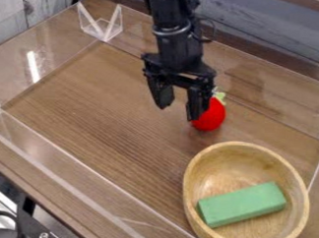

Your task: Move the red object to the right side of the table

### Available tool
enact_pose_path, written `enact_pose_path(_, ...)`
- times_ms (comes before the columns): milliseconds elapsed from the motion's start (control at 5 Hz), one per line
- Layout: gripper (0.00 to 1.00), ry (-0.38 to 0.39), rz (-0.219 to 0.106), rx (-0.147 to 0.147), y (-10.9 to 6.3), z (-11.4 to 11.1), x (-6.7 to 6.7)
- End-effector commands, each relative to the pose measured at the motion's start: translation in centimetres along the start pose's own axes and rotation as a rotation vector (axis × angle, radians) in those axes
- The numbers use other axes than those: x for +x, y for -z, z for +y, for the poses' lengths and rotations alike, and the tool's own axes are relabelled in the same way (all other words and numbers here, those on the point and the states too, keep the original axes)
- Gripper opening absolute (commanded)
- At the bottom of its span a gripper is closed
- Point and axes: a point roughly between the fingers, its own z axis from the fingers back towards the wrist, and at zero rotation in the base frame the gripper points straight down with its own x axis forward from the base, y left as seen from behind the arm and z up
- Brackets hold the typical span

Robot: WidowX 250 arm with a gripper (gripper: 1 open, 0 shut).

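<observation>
Beside the open gripper's image-right finger lies the red object.

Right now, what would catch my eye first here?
The black end effector hangs open in the middle of the table, with the bright red object lying just beside it on the wood. Near the front right corner sits a wooden bowl holding a green block.
</observation>
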Motion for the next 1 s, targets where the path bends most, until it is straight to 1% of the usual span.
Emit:
enact_pose_path(0, 1.00, 0.041, -0.067, 0.004, -2.7, -1.0, 0.9)
enact_pose_path(200, 1.00, 0.063, -0.071, -0.002, -3.7, -1.6, 1.0)
enact_pose_path(400, 1.00, 0.120, -0.075, -0.008, -4.3, -0.7, 0.6)
enact_pose_path(600, 1.00, 0.177, -0.074, -0.015, -4.5, 0.0, 0.3)
enact_pose_path(800, 1.00, 0.203, -0.080, -0.019, -4.4, -0.1, 0.6)
